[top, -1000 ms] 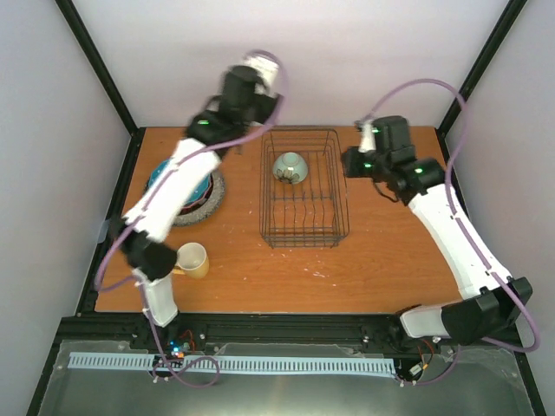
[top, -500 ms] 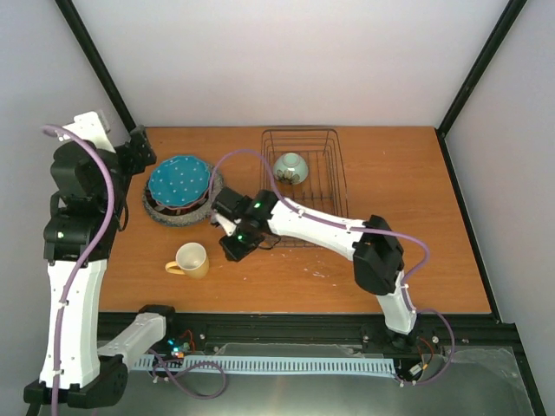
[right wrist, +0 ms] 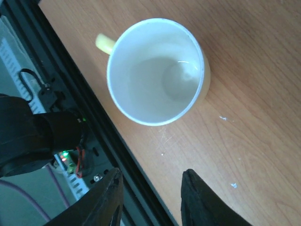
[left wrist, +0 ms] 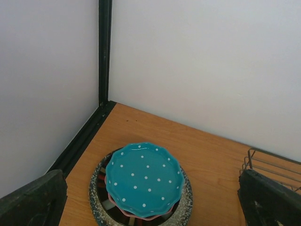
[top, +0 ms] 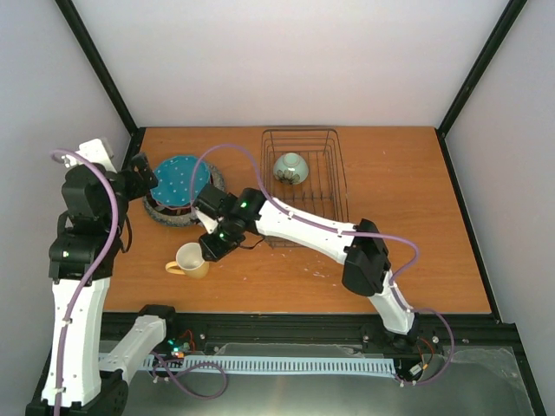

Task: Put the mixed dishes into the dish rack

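Note:
The yellow mug [top: 191,260] stands upright on the table, white inside, also in the right wrist view [right wrist: 157,70]. My right gripper [top: 211,247] hovers open just beside and above it, its fingers [right wrist: 101,202] apart and empty. The blue dotted plate [left wrist: 143,176] lies on the pink-red dotted plate [left wrist: 141,217], both on the grey speckled plate [left wrist: 188,207]. My left gripper [top: 141,178] is open and empty above the stack's [top: 178,186] left side. The pale green bowl [top: 290,167] sits in the dish rack [top: 305,227].
The black frame rail [right wrist: 70,94] runs along the table's near edge close to the mug. A black corner post [left wrist: 104,52] and white walls stand behind the plates. The rack's corner [left wrist: 273,165] shows at the left wrist view's right.
The right arm has swung from the rack's right side across the table to the mug. The left arm has moved from the back wall to the plates' left side.

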You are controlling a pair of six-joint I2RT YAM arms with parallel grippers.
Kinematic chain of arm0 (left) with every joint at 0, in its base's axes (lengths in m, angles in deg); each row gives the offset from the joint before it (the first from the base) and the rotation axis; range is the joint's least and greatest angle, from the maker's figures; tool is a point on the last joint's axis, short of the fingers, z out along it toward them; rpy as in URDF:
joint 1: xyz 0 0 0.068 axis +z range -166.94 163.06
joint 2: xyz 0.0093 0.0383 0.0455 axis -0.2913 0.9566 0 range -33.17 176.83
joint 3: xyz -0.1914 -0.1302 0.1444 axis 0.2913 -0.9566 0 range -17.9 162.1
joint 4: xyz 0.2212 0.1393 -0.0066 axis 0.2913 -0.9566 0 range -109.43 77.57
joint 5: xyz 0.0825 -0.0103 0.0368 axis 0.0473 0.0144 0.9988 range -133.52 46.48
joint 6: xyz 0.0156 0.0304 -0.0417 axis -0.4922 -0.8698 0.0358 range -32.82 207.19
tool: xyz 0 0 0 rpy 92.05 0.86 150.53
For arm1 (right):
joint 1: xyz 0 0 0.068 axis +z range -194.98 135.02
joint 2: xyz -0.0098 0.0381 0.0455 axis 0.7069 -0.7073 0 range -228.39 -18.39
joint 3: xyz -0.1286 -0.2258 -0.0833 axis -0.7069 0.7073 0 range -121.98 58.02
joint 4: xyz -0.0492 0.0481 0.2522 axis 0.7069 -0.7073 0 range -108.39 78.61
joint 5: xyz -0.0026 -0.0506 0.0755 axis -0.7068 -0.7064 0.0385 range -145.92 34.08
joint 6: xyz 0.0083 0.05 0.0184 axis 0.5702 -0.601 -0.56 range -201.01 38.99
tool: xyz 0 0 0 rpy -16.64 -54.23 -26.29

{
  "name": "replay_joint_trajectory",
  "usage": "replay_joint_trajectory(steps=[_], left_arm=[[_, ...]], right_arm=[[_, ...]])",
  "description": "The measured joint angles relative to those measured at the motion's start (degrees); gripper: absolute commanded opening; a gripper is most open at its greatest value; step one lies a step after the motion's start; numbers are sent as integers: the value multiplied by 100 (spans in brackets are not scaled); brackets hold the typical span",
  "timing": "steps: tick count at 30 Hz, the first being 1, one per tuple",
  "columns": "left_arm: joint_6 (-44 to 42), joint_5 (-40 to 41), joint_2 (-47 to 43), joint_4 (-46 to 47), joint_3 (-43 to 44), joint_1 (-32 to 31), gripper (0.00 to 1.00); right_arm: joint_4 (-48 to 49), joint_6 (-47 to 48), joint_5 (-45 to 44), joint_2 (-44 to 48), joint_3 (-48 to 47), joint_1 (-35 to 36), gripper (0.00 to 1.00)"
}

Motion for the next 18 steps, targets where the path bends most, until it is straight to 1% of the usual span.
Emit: replay_joint_trajectory(steps=[1,3,8,18], left_arm=[[17,17,-55,4,-33,0,100],[52,50,-149,0,-140,0,100],[81,98,-291,-46,-326,0,100],[79,125,-444,-85,-426,0,100]], right_arm=[[-13,-22,-44,-87,-61,11,43],[-44,-90,-138,-289,-168,44,45],[-151,-293,-435,-787,-487,136,45],[-127,-557,-839,-935,-1130,151,44]])
